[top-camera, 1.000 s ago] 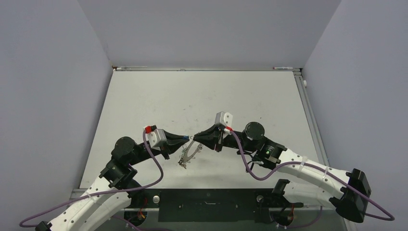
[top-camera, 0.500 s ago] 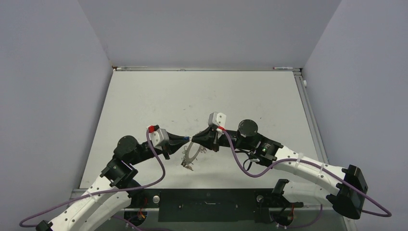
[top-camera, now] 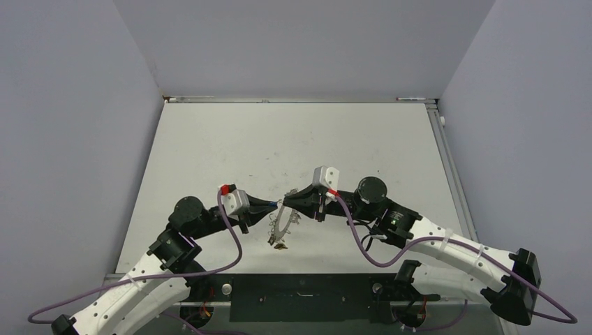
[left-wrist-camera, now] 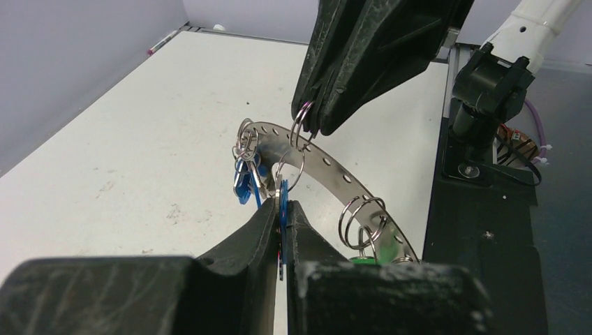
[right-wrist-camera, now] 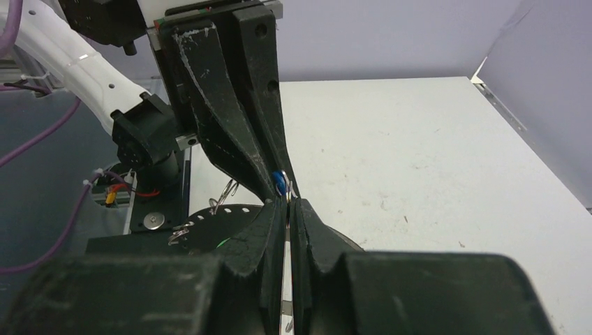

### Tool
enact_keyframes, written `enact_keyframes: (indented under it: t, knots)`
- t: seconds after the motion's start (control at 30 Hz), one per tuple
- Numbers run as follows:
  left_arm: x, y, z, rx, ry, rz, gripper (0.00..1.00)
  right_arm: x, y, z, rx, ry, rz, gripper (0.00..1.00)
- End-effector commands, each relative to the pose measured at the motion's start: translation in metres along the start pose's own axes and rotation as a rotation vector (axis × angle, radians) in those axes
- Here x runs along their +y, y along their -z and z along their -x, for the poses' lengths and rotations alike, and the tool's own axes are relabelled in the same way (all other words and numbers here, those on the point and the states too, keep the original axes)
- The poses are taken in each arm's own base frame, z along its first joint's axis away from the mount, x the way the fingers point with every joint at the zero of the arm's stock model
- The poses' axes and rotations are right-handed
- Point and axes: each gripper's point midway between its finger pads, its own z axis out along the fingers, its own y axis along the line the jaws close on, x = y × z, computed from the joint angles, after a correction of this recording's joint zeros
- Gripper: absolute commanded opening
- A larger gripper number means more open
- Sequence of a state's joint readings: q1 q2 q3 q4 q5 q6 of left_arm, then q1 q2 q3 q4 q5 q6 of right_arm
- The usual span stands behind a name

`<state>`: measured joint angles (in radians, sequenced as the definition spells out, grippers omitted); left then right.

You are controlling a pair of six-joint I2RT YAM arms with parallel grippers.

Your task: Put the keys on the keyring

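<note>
The keyring (top-camera: 283, 225), a flat grey band with holes, hangs between both grippers above the table, with small keys dangling at its lower end. My left gripper (top-camera: 274, 205) is shut on the blue tag (left-wrist-camera: 283, 197) of a key whose small split ring sits against the band (left-wrist-camera: 328, 166). My right gripper (top-camera: 287, 201) is shut on a small split ring on the band; in the left wrist view its tips (left-wrist-camera: 312, 129) come down from above. Another blue-tagged key (left-wrist-camera: 243, 183) and a green tag (left-wrist-camera: 363, 259) hang from the band. In the right wrist view the right gripper (right-wrist-camera: 288, 202) meets the left gripper (right-wrist-camera: 283, 185).
The white table (top-camera: 314, 139) has grey walls on three sides. A black mounting plate (top-camera: 300, 296) runs along the near edge between the arm bases. Purple cables (top-camera: 234, 241) loop beside both wrists.
Both grippers have shifted slightly right and nearer. The keyring has swung to hang more steeply, its lower end now further right.
</note>
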<state>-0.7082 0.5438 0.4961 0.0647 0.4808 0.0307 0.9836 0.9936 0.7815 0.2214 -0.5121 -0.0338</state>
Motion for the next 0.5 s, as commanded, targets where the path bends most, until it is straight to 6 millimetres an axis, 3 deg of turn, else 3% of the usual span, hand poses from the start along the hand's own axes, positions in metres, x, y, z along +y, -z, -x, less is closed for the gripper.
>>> enact_keyframes:
  t: [0.0,0.13,0.47]
  knots:
    - [-0.002,0.0,0.016,-0.043,-0.018,-0.008,0.0,0.0,0.011,0.043,-0.18,0.052,-0.027,0.05]
    - [-0.004,0.001,0.016,-0.047,-0.017,-0.015,0.0,-0.002,0.016,0.047,-0.207,0.056,-0.052,0.05]
    - [-0.008,-0.001,0.014,-0.034,-0.013,-0.043,0.0,0.005,-0.001,0.032,-0.191,-0.015,0.007,0.05]
